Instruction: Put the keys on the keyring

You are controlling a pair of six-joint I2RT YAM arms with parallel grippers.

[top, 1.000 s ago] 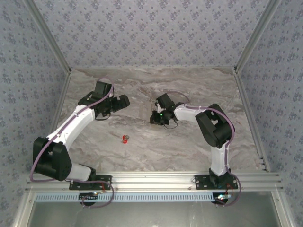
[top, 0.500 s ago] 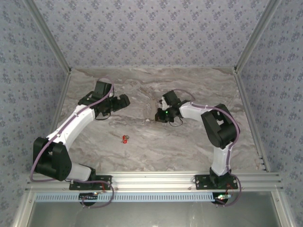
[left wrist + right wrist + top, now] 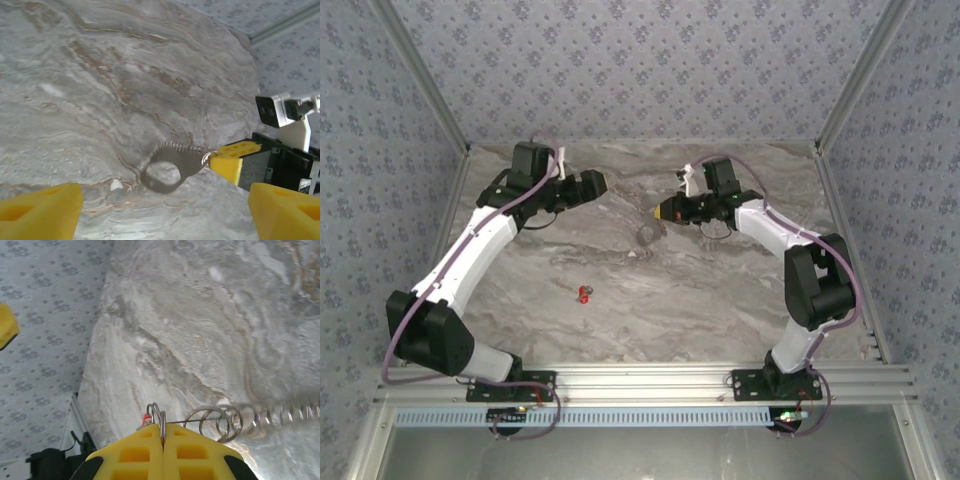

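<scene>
The keyring (image 3: 645, 233) is a grey metal loop (image 3: 164, 173) with a wire coil (image 3: 235, 419) ending in a small split ring (image 3: 159, 416). My right gripper (image 3: 663, 212) is shut on that split ring, its yellow fingers (image 3: 135, 455) pressed together, and the loop dangles from it just over the marble. My left gripper (image 3: 594, 185) stands open to the left of the loop, facing it, with its yellow fingertips (image 3: 42, 210) wide apart and nothing between them. The keys (image 3: 583, 294), a tiny red piece, lie on the table nearer the arm bases, away from both grippers.
The marble table (image 3: 720, 300) is walled by patterned panels on three sides. An aluminium rail (image 3: 650, 380) carrying the arm bases runs along the near edge. A small white speck (image 3: 116, 185) lies on the marble near the loop.
My right arm has swung back and to the right, lifting the keyring off the table. My left gripper has moved right and towards the back, closer to the loop.
</scene>
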